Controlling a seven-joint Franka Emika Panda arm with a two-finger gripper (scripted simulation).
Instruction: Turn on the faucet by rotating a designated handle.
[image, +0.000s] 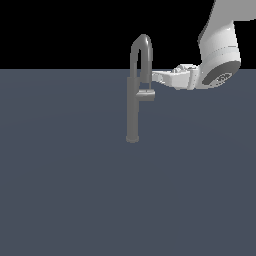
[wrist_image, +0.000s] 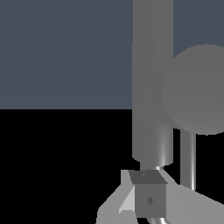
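- The faucet (image: 132, 112) stands upright on a flat slate-grey floor (image: 65, 190), a little toward the exterior view's right of centre and in the upper half of that picture.
- It is a slim grey column with a small foot at the base, and above it a narrow, high arch of spout (image: 141, 50) that rises into the black background and curls back down on the exterior view's right.
- The handle (image: 146, 95) is a short, stubby block sticking out from the column toward the exterior view's right, roughly two-thirds of the way up, just under the spout's downturned end.
- The white robot arm (image: 220, 60) comes in from the upper right of the exterior view, its wrist lying nearly level and pointing at the faucet.
- The gripper (image: 156, 76) sits just above the handle and right beside the spout's tip; whether it actually touches either one is hard to make out from here.
- In the wrist view the column (wrist_image: 151, 78) and a round grey face (wrist_image: 197, 89) that I take to be the handle's end take up the right part of the frame, very close.
- A pale fingertip (wrist_image: 129, 199) shows at the edge there, with a small dark block against it.
- How far apart the fingers are set, I cannot tell.
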